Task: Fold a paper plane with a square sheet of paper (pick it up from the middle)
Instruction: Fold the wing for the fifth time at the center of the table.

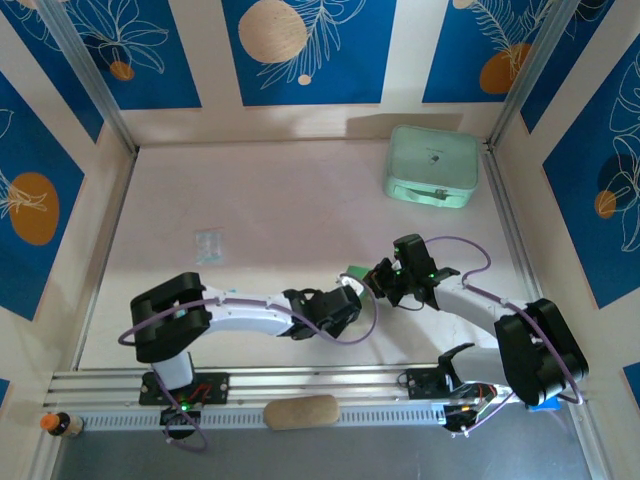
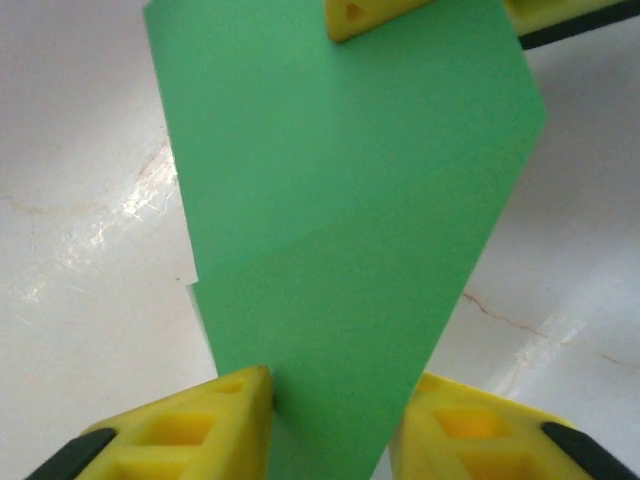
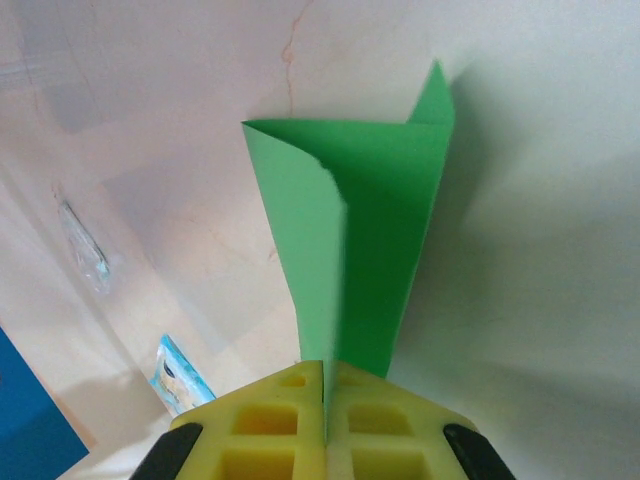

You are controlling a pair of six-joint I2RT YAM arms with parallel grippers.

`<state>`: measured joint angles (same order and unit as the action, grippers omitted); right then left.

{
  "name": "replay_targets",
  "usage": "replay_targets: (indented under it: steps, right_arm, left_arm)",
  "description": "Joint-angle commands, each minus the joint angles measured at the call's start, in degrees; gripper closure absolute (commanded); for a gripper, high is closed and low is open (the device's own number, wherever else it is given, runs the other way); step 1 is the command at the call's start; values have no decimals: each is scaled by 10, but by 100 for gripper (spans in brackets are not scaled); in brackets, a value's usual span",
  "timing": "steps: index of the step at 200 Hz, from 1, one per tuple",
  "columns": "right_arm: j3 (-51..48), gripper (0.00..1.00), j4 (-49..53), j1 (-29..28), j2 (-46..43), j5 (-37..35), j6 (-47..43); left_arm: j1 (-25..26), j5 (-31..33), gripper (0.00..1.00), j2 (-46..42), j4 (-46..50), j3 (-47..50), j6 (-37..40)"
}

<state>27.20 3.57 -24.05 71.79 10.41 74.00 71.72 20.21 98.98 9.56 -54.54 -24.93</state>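
The bright green square sheet of paper [image 1: 354, 271] is partly folded and held just above the table between the two arms. My right gripper [image 1: 381, 280] is shut on one end of it. In the right wrist view the sheet [image 3: 370, 220] rises out of the closed yellow jaws [image 3: 325, 400] as a doubled flap with a curled top corner. My left gripper [image 1: 347, 297] faces it from the other side. In the left wrist view its yellow fingers [image 2: 335, 425] stand apart with the flat sheet [image 2: 340, 220] lying between them, and the right gripper's fingertips [image 2: 350, 18] pinch the far end.
A pale mint-green rounded case [image 1: 432, 165] stands at the back right. A small clear packet with blue print [image 1: 208, 245] lies left of centre and also appears in the right wrist view [image 3: 180, 375]. A tan oblong [image 1: 300, 411] rests on the front rail, with a small bottle [image 1: 58, 424] at its left end.
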Motion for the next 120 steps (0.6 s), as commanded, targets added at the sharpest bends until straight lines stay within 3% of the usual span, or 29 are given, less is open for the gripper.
replay_targets:
  steps: [1,120]
  right_arm:
    - [5,100,15,-4,-5,-2,6]
    - [5,100,15,-2,-6,0,5]
  left_arm:
    - [11,26,70,10,26,-16,11]
    - [17,37,82,13,37,-17,5]
